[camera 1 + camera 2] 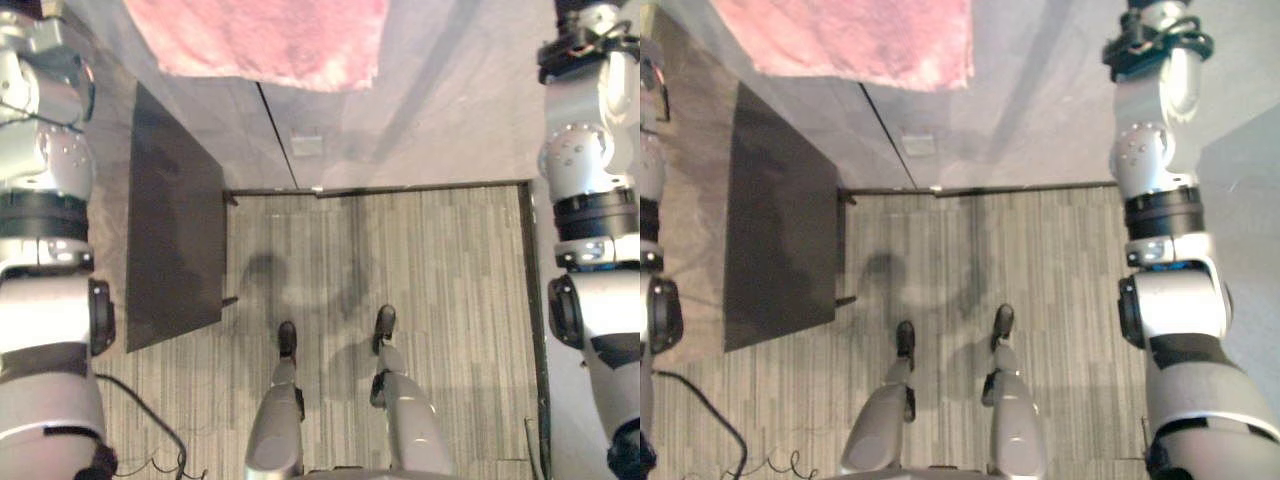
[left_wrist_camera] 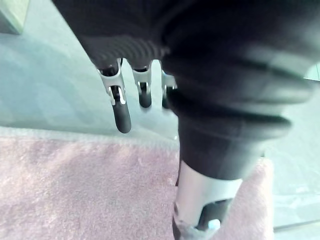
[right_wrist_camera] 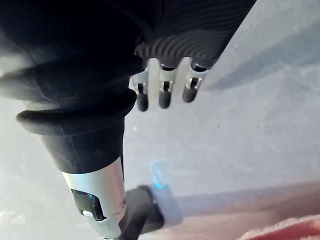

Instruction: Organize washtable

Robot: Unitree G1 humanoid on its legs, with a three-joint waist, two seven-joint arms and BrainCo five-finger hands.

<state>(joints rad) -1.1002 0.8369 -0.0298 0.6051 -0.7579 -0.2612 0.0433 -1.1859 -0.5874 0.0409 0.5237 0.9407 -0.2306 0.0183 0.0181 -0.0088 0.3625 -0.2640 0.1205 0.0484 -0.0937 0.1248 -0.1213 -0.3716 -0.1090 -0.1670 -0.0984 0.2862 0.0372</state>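
Pink towel on the grey surface, both hands free

I see the pink towel lying flat on the grey surface, back from its near edge and more toward its left side. My left hand hangs over the towel's edge with the fingers relaxed and apart from the thumb, holding nothing. My right hand is the same, loose over the bare surface, with one towel corner just beside it. I judge the towel to be soft, light and limp, not fragile. It will sag and drag if I lift it at one point, so I would pinch it at two corners along one edge, one hand on each.
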